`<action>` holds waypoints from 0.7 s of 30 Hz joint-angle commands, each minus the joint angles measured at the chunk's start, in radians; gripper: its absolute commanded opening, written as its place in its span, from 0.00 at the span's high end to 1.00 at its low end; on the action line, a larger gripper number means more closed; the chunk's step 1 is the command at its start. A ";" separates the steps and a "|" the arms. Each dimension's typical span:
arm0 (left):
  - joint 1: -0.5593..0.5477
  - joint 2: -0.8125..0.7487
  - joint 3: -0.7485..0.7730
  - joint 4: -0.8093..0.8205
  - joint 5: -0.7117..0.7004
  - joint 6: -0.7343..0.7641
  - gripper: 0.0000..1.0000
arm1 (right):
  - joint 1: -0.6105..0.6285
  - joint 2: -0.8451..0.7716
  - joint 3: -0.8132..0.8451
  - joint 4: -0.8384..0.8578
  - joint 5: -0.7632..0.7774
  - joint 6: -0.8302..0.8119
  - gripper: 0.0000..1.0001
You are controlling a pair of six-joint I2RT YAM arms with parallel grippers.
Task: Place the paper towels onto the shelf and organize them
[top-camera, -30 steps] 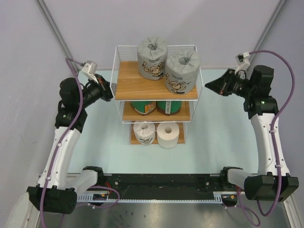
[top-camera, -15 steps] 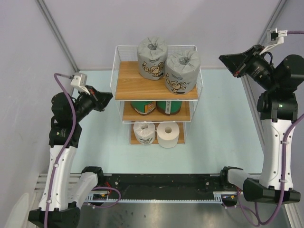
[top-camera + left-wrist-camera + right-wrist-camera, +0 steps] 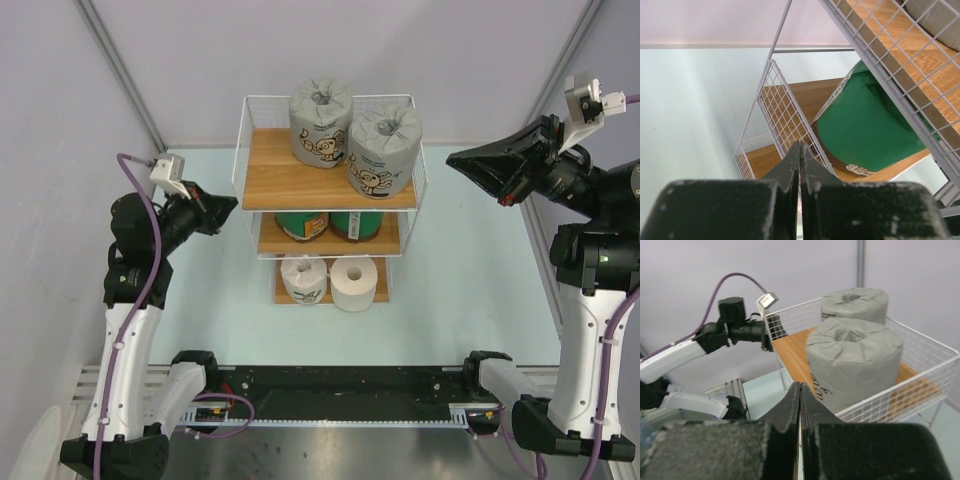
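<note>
The shelf (image 3: 260,175) stands mid-table with paper towels on all three boards. Two grey cartoon-print rolls (image 3: 320,122) (image 3: 384,150) sit on the top board. Two green rolls (image 3: 303,225) (image 3: 356,225) sit on the middle board. A white-wrapped roll (image 3: 304,277) and a bare white roll (image 3: 353,283) stand on the bottom board. My left gripper (image 3: 232,203) is shut and empty, just left of the shelf at middle-board height; its wrist view shows a green roll (image 3: 865,125) behind the wire (image 3: 790,115). My right gripper (image 3: 452,160) is shut and empty, raised to the right of the top tier, facing the grey rolls (image 3: 855,360).
Pale green table top (image 3: 470,280) surrounds the shelf. Grey walls and slanted frame posts (image 3: 120,75) close in the back and sides. The arm bases and a black rail (image 3: 330,385) run along the near edge.
The right arm swung up and back from beside the shelf, then shifted its gripper slightly left and down. The left arm pulled back from the shelf and has held still since.
</note>
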 commanded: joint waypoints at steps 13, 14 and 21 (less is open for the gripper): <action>0.008 -0.003 0.004 0.038 0.006 -0.021 1.00 | 0.070 0.101 -0.011 0.118 -0.093 0.121 1.00; 0.008 -0.003 -0.004 0.043 0.007 -0.026 0.99 | 0.073 0.104 -0.006 0.112 -0.085 0.103 1.00; 0.008 -0.009 -0.019 0.055 0.012 -0.034 1.00 | 0.157 0.130 0.018 -0.040 -0.015 -0.008 1.00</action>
